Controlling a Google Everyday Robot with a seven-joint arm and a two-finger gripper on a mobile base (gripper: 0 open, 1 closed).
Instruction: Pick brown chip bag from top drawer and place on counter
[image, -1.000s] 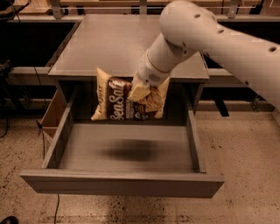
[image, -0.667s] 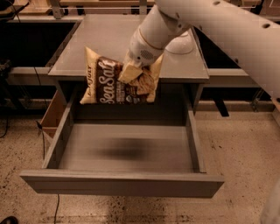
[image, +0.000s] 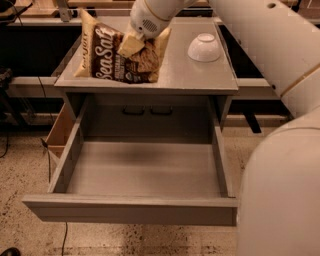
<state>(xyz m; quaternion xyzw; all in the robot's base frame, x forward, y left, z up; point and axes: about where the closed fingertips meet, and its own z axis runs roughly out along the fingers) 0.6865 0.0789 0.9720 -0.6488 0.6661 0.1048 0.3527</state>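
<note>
White "Sea Salt" lettering climbs the brown chip bag (image: 106, 57), its long axis crosswise over the counter's (image: 192, 75) left front; the gripper (image: 131, 46) jaws clench its right half.

Setting: robot test lab or workshop. Evidence: bare speckled floor (image: 20, 165); loose cable (image: 64, 235) trailing over it; free-standing grey cabinet (image: 150, 112) with plain counter (image: 200, 75), top drawer (image: 145, 170) open; cardboard box (image: 61, 131) against cabinet's left side; dark bench legs (image: 251, 123) and rails behind. Robot arm's gripper (image: 131, 46) over counter's left part, clamped on brown chip bag (image: 105, 60).
</note>
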